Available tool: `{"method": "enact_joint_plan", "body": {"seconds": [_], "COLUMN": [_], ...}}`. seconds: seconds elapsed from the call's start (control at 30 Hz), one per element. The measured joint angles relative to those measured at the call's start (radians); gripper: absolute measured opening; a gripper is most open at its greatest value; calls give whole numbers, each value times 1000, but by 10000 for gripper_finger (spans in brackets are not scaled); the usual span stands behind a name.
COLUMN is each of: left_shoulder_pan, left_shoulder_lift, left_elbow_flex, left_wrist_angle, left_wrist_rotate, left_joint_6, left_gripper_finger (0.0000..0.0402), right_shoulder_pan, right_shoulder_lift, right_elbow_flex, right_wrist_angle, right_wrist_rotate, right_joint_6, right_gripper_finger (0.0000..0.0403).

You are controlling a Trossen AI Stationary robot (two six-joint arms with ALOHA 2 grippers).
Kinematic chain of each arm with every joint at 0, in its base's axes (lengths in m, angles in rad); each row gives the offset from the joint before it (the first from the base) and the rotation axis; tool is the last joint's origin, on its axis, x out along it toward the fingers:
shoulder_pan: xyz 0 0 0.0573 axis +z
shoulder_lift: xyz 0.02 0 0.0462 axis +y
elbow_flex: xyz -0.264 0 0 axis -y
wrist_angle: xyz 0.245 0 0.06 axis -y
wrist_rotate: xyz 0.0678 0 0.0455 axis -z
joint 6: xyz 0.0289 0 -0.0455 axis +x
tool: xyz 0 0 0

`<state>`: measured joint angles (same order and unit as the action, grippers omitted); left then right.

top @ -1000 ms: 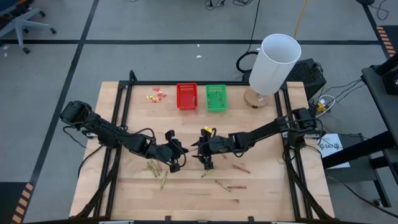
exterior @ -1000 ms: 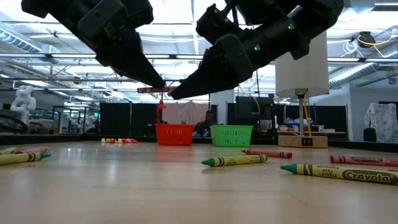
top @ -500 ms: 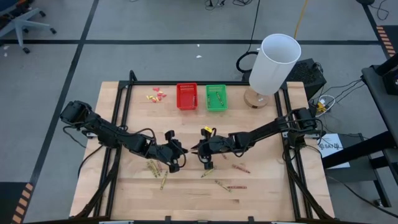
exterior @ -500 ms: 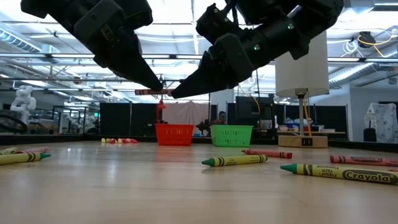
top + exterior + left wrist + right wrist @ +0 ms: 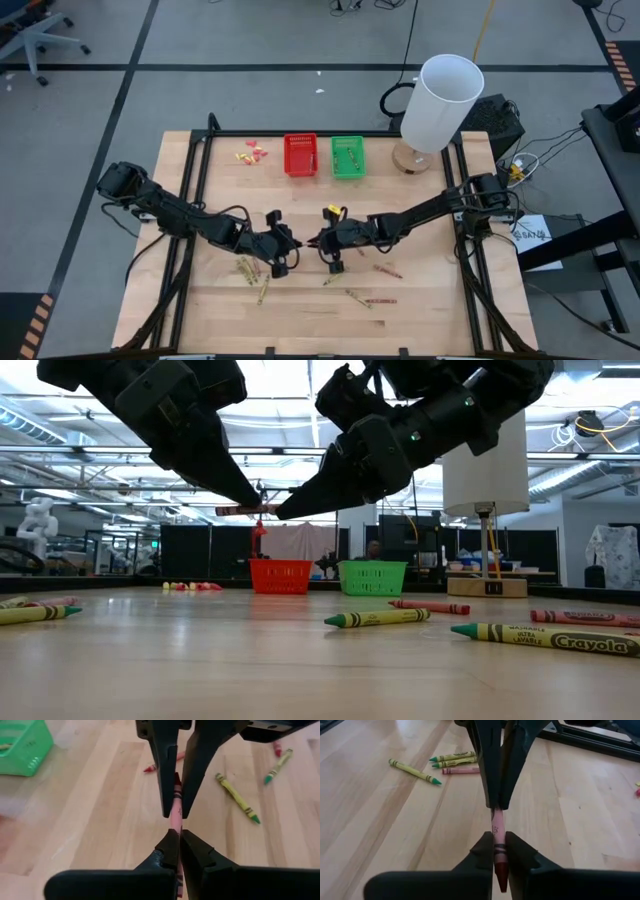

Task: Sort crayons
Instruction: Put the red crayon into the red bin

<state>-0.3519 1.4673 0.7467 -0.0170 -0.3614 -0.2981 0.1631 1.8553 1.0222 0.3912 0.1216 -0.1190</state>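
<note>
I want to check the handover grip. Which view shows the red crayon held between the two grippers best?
The right wrist view: the red crayon spans both grippers, label visible. The left wrist view shows it narrower; the low view, a thin sliver; the high view hides it.

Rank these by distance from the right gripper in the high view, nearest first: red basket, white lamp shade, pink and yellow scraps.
From the right gripper, mid-table, sharing a reddish crayon with the left gripper:
1. Red plastic basket, at the far edge.
2. Pink and yellow scraps, far edge, left of the basket.
3. White cylindrical lamp shade, far right corner.
</note>
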Motion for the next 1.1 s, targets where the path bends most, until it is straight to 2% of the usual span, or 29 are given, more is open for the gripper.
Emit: {"method": "enact_joint_plan", "body": {"seconds": [0.17, 0.43, 0.57, 0.77, 1.1], "left_shoulder_pan": [0, 22, 41, 66, 71], "left_shoulder_lift": [0, 0, 0, 0, 0], "left_elbow_flex": [1, 1, 1, 1, 1], "left_wrist_angle": [-32, -56, -55, -55, -53], "left_wrist_rotate": [28, 84, 83, 75, 76], "left_joint_6": [-7, -19, -35, -35, -9], "left_gripper_finger": [39, 170, 208, 206, 111], "right_shoulder_pan": [0, -2, -5, -8, -8], "right_shoulder_lift": [0, 0, -1, -1, -1], "right_elbow_flex": [0, 0, 0, 0, 0], "right_wrist_angle": [-1, -1, 1, 1, 0], "right_wrist_rotate": [-3, 8, 8, 8, 7], "right_joint_6": [-7, 1, 1, 1, 1], "right_gripper_finger": [12, 12, 12, 12, 12]}}
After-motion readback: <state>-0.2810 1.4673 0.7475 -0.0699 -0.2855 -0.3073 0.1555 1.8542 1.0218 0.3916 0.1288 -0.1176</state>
